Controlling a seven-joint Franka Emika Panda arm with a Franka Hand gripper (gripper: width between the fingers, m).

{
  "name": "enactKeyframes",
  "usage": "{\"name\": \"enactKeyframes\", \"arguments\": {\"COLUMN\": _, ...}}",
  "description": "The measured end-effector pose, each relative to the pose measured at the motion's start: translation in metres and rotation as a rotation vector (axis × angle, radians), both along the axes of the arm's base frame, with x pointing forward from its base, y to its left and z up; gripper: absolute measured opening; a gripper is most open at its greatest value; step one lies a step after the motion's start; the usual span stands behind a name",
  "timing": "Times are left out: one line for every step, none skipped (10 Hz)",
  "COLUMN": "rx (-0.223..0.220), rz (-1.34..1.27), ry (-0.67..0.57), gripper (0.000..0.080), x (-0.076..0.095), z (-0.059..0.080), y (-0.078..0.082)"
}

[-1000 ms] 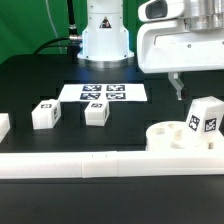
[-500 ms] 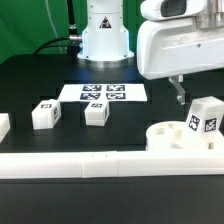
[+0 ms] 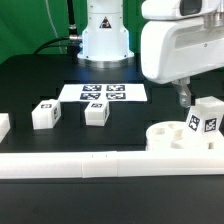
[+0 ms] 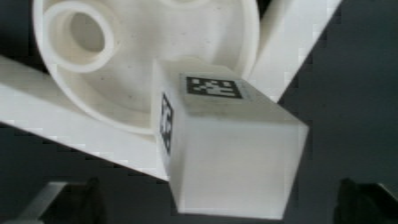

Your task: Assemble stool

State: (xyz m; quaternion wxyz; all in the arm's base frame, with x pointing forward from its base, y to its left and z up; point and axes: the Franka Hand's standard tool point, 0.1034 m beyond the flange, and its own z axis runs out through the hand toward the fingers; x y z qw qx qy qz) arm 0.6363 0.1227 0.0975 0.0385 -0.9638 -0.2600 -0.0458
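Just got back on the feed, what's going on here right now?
The arm's gripper is open and empty, hanging just above the white leg that stands in the round seat at the exterior view's right. In the wrist view that leg sits between the open fingers, so a grasp looks likely next. Two more legs lie loose on the black table in front of the marker board. Nothing else is set in the seat yet.
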Motion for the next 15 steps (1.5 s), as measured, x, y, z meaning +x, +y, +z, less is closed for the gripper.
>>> {"name": "enactKeyframes", "arguments": {"rx": -0.006, "rz": 0.052, "ry": -0.005, "gripper": 0.0648, "x": 0.0, "z": 0.0, "y": 0.0}}
{"name": "enactKeyframes", "arguments": {"rx": -0.014, "rz": 0.087, "ry": -0.009, "gripper": 0.0648, "x": 0.0, "z": 0.0, "y": -0.001}}
{"name": "enactKeyframes", "arguments": {"rx": -0.02, "rz": 0.148, "ry": -0.013, "gripper": 0.0648, "x": -0.001, "z": -0.001, "y": -0.001}}
{"name": "enactKeyframes", "arguments": {"rx": -0.024, "rz": 0.196, "ry": -0.016, "gripper": 0.0648, "x": -0.001, "z": -0.001, "y": -0.003}}
{"name": "enactKeyframes", "arguments": {"rx": -0.027, "rz": 0.228, "ry": -0.02, "gripper": 0.0648, "x": -0.001, "z": -0.001, "y": -0.003}}
{"name": "enactKeyframes", "arguments": {"rx": -0.04, "rz": 0.31, "ry": -0.027, "gripper": 0.0648, "x": -0.001, "z": -0.001, "y": -0.005}}
{"name": "enactKeyframes", "arguments": {"rx": -0.051, "rz": 0.381, "ry": -0.033, "gripper": 0.0648, "x": 0.0, "z": -0.002, "y": -0.007}}
{"name": "enactKeyframes", "arguments": {"rx": -0.067, "rz": 0.452, "ry": -0.039, "gripper": 0.0648, "x": 0.0, "z": -0.001, "y": -0.009}}
{"name": "enactKeyframes", "arguments": {"rx": -0.094, "rz": 0.551, "ry": -0.054, "gripper": 0.0648, "x": 0.003, "z": 0.0, "y": -0.01}}
{"name": "enactKeyframes", "arguments": {"rx": -0.124, "rz": 0.655, "ry": -0.08, "gripper": 0.0648, "x": 0.007, "z": 0.002, "y": -0.01}}
{"name": "enactKeyframes", "arguments": {"rx": -0.138, "rz": 0.704, "ry": -0.097, "gripper": 0.0648, "x": 0.009, "z": 0.003, "y": -0.01}}
{"name": "enactKeyframes", "arguments": {"rx": -0.163, "rz": 0.804, "ry": -0.117, "gripper": 0.0648, "x": 0.011, "z": 0.003, "y": -0.011}}
{"name": "enactKeyframes", "arguments": {"rx": -0.175, "rz": 0.872, "ry": -0.123, "gripper": 0.0648, "x": 0.012, "z": 0.003, "y": -0.012}}
{"name": "enactKeyframes", "arguments": {"rx": -0.187, "rz": 0.93, "ry": -0.123, "gripper": 0.0648, "x": 0.012, "z": 0.003, "y": -0.014}}
{"name": "enactKeyframes", "arguments": {"rx": -0.204, "rz": 1.006, "ry": -0.123, "gripper": 0.0648, "x": 0.012, "z": 0.003, "y": -0.016}}
